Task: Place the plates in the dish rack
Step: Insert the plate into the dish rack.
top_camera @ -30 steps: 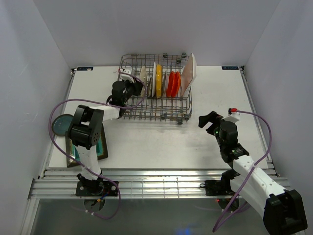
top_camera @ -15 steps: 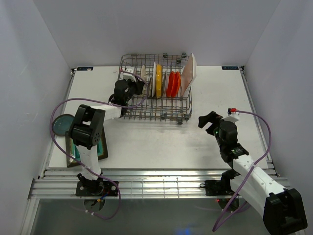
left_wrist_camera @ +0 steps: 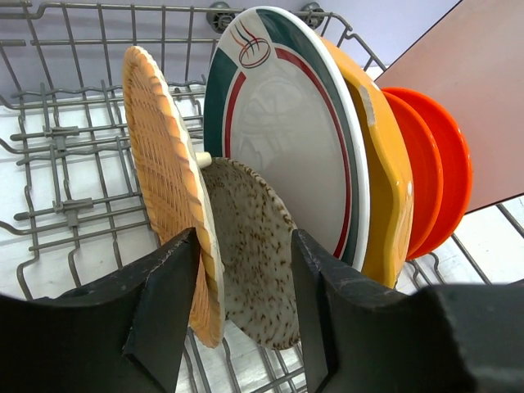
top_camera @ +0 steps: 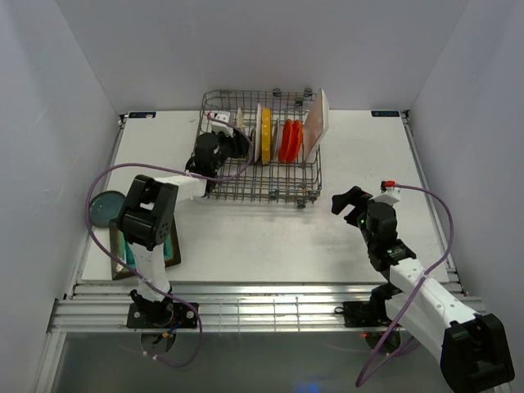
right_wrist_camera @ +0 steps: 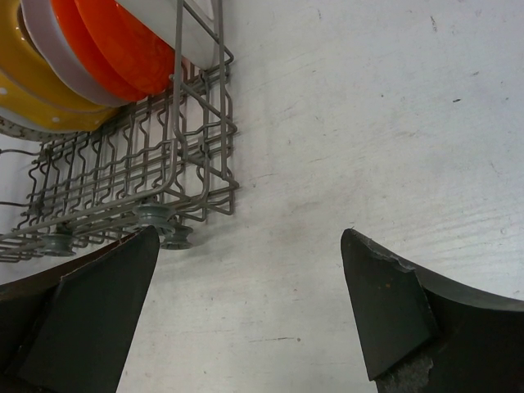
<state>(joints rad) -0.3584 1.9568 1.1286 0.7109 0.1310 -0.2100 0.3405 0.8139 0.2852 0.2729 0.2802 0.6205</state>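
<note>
Left end effector [left_wrist_camera: 244, 254] apparently straddles wooden plate [left_wrist_camera: 160, 155].

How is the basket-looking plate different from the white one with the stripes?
The woven tan plate is ribbed and dull; the white plate is smooth and shiny. The tan plate is one colour; the white plate has green and red rim bands. Both stand on edge in the dish rack.

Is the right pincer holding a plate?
No, the right pincer is open and empty above the white table.
</note>
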